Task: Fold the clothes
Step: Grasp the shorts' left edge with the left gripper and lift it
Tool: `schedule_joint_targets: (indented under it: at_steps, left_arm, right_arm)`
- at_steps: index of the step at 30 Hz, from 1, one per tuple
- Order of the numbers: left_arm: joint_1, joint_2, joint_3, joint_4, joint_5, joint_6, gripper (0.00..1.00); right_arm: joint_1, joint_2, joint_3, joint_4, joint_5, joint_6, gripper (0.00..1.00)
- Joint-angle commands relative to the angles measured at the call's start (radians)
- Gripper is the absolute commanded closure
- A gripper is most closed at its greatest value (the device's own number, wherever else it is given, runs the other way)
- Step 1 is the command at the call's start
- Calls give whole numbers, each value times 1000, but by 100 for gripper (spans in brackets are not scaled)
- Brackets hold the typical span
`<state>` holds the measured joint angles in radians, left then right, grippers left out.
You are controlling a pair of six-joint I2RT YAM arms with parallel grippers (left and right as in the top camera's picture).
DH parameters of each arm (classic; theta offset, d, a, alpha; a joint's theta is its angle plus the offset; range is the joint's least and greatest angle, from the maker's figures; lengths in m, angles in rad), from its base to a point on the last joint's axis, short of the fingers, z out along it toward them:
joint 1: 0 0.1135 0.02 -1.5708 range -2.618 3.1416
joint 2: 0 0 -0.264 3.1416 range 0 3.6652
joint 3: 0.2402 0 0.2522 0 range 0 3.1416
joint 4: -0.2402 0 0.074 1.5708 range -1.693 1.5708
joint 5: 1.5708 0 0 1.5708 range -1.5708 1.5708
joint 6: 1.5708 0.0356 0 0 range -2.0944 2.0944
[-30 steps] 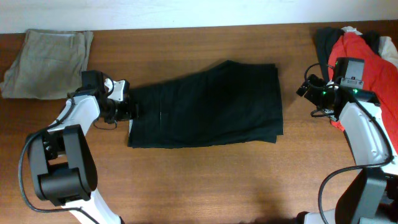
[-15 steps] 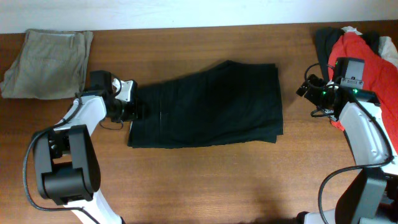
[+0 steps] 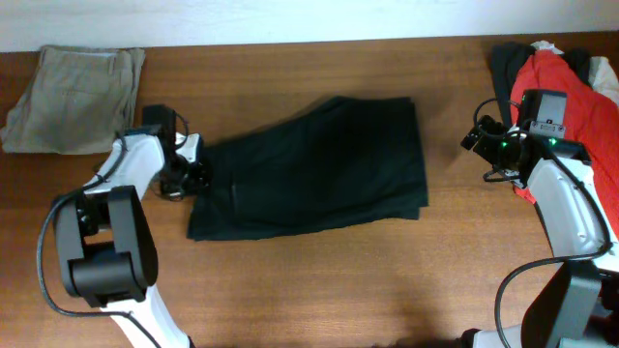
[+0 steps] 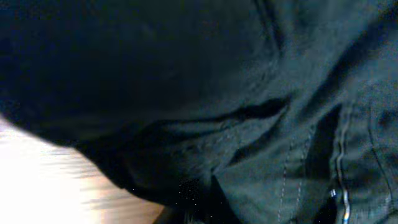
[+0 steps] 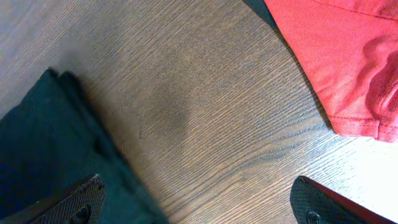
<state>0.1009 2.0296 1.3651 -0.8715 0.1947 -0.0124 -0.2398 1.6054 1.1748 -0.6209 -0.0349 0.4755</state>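
Note:
A dark green-black garment [image 3: 309, 169], folded flat, lies in the middle of the table. My left gripper [image 3: 198, 172] is at its left edge, shut on the fabric there. The left wrist view is filled with that dark cloth [image 4: 217, 93], its stitched seams showing, and the fingers are buried in it. My right gripper [image 3: 474, 140] hovers off the garment's right edge. It is open over bare wood [image 5: 196, 186], with the dark garment's corner [image 5: 43, 143] beside its left finger [image 5: 74, 199].
A folded khaki garment [image 3: 73, 87] lies at the back left corner. A pile with red cloth [image 3: 566, 92] and dark pieces sits at the back right, its red hem [image 5: 336, 56] close to my right gripper. The wall edge runs along the back.
My left gripper has shut on the dark garment's left edge. The whole garment has slid a little to the left and rumpled there. The right arm has not moved.

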Motion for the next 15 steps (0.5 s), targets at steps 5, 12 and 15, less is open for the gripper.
schedule_joint_targets:
  at_steps: [5, 12, 15]
  left_arm:
    - [80, 29, 489, -354, -140, -56, 99]
    - [-25, 18, 819, -589, -198, -99, 99]
    - [-110, 18, 877, -649, -303, -153, 99]
  right_arm:
    - [-3, -10, -2, 0, 10, 12, 1]
    - [-3, -10, -2, 0, 10, 12, 1]
    - [-3, -10, -2, 0, 10, 12, 1]
